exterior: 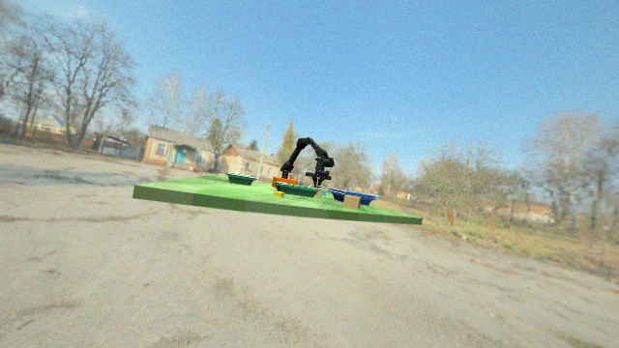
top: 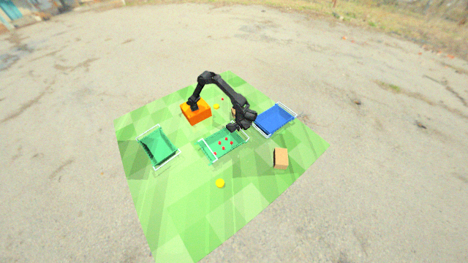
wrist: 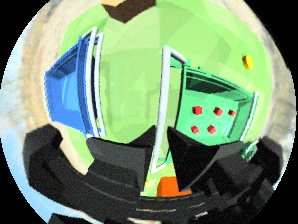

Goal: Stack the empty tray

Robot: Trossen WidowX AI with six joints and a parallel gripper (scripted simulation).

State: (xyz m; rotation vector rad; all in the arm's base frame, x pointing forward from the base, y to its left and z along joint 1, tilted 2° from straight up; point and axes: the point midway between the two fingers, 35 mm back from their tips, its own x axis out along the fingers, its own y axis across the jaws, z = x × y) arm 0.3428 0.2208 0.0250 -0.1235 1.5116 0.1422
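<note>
The loaded green tray [top: 235,136] [exterior: 297,189] stands mid-table with several red blocks [top: 226,139] [wrist: 197,110] inside. Its left bar [top: 208,150] [wrist: 252,112] lies in across the top near that end. Its right bar [top: 246,134] [wrist: 164,75] stands out beyond the other end. The empty green tray [top: 158,147] [exterior: 241,179] stands at the left with its bars over its ends. My gripper [top: 238,129] [exterior: 317,185] [wrist: 161,128] is low at the right bar, fingers slightly open. The bar shows in the gap in the wrist view; contact cannot be told.
A blue tray [top: 274,118] [wrist: 65,95] with white bars stands to the right. A tan block [top: 281,158] [exterior: 352,202] is at the front right. A yellow disc [top: 220,183] [wrist: 247,62] lies in front. An orange box [top: 199,117] is by the arm's base, with small objects behind the arm.
</note>
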